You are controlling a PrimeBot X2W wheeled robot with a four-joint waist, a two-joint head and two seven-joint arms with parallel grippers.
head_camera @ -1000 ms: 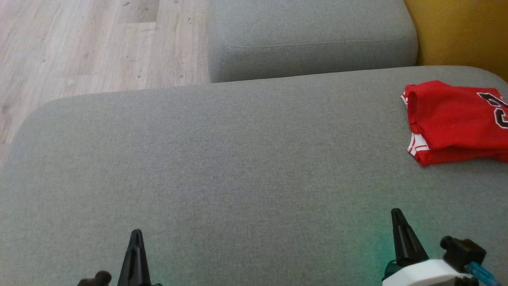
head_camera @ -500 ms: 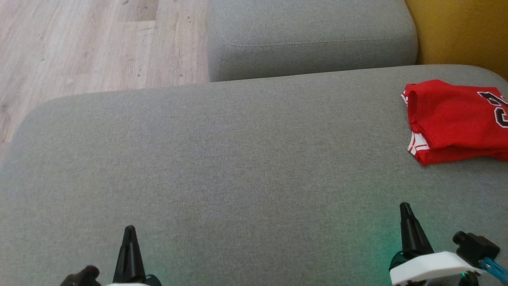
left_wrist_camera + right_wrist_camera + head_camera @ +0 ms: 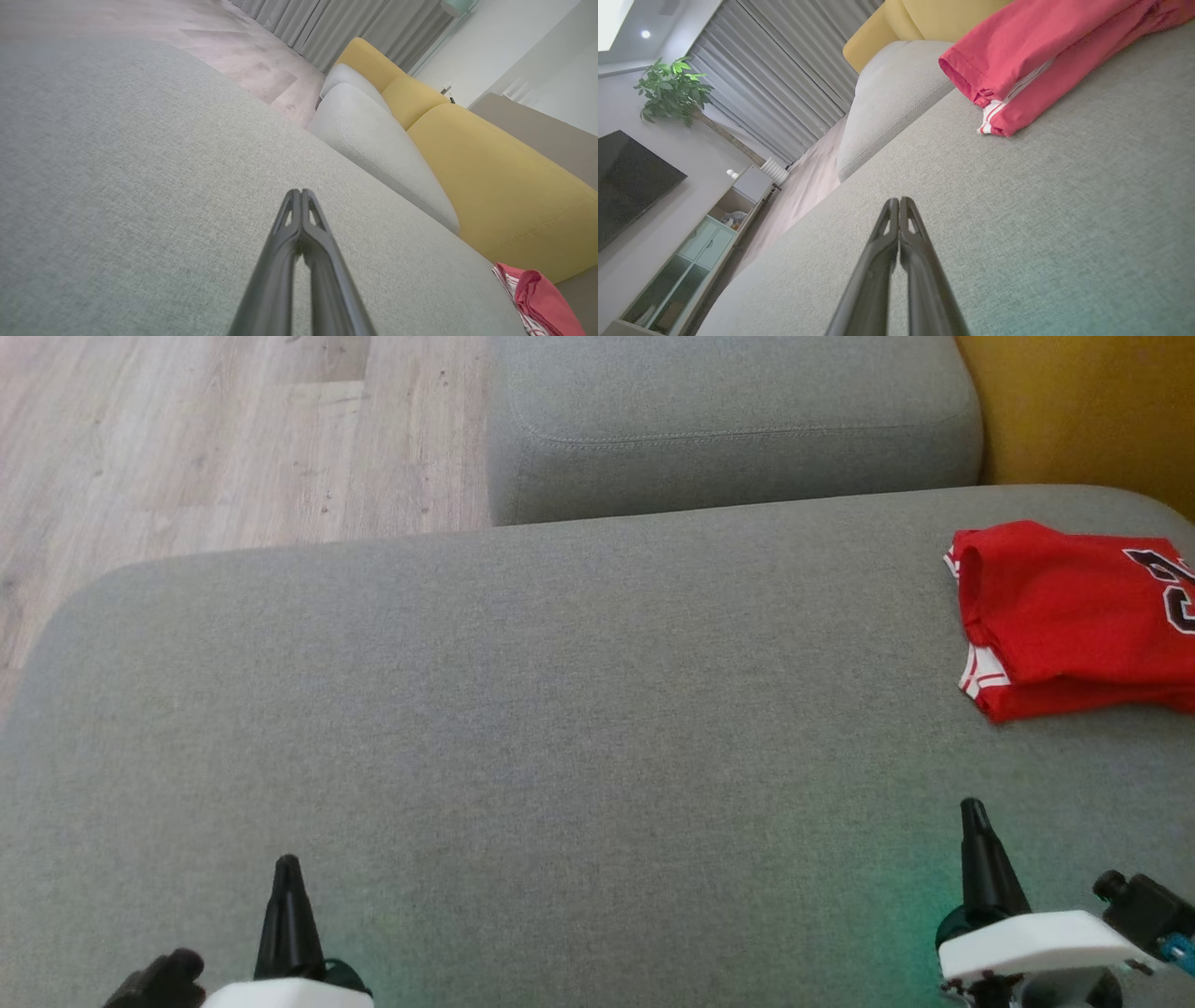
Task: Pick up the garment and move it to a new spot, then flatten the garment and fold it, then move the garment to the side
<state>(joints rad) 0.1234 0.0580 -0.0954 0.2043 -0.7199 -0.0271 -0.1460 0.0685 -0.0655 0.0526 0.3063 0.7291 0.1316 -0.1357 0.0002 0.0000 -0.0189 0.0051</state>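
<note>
The folded red garment [image 3: 1074, 616] lies at the far right of the wide grey seat cushion [image 3: 560, 709]. The head view shows black lettering on its top layer and white striped trim at its near corner. Both grippers sit over the near part of the cushion, well apart from each other and from the garment. The left gripper [image 3: 287, 863] is at the lower left and the right gripper [image 3: 971, 807] at the lower right, each with its 2 fingers pressed together around nothing. The left wrist view adds a yellow backrest [image 3: 490, 186] behind a second grey cushion [image 3: 373, 140], and grey curtains [image 3: 336, 28] beyond a wooden floor [image 3: 261, 70]. The right wrist view faces the garment's folded edge and adds a leafy plant [image 3: 672, 88], a dark screen [image 3: 626, 182] and a low cabinet [image 3: 705, 242].
</note>
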